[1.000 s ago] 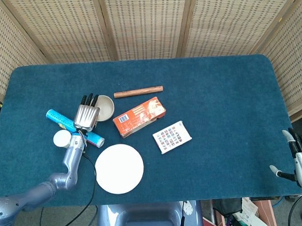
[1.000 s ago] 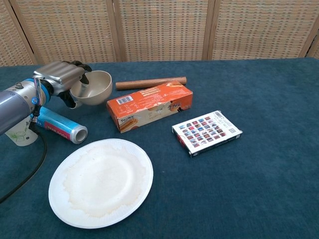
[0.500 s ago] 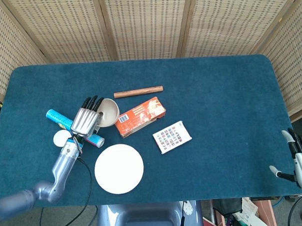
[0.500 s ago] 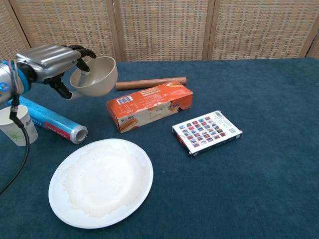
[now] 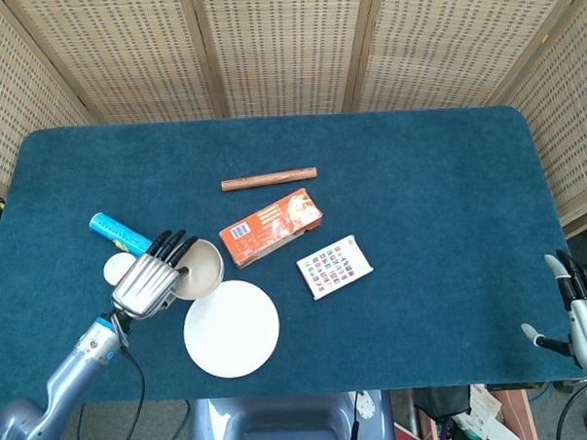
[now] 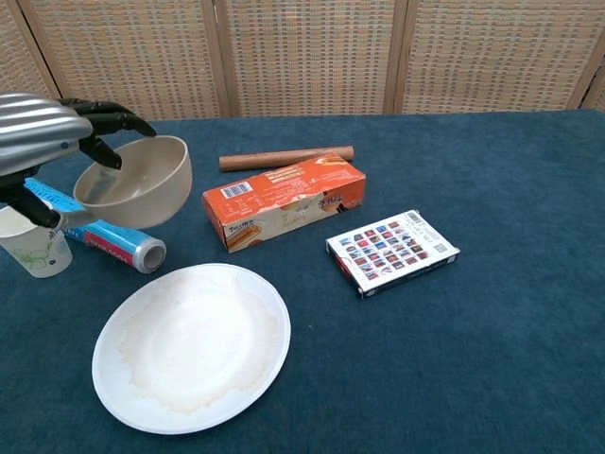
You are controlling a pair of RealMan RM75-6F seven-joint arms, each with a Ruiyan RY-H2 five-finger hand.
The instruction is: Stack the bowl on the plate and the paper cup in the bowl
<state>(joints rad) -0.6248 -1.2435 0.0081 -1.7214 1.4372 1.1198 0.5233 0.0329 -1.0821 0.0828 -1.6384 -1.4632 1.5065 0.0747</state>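
Plate (image 6: 191, 347): white, round, flat on the blue counter (image 6: 492, 340) at the near left. Judged light and thin, likely to shift if nudged; nothing is resting on it.

Bowl (image 6: 134, 183): beige, held clear of the counter above and behind the plate's far-left edge, tilted with its opening toward the camera in the chest view. Judged light and rigid, with a smooth wall that could slip; the rim is the sensible place to take hold, and that is where it is held.

Left hand (image 5: 152, 279): its fingers (image 6: 106, 119) are clasped over the bowl's left rim, dark tips hooked inside. The forearm runs down to the near-left corner in the head view; the palm faces down.

Paper cup (image 6: 34, 243): upright at the far left, just beside the blue roll (image 6: 106, 236), partly under the hand. Judged very light and easily crushed; a gentle hold around the side wall is advised.

Card pack (image 6: 392, 251): flat, right of the plate.

Orange box (image 6: 284, 201): behind the plate.

Brown stick (image 6: 286, 158): farthest back.

Right hand (image 5: 583, 312): at the near-right counter edge, fingers spread, nothing held.
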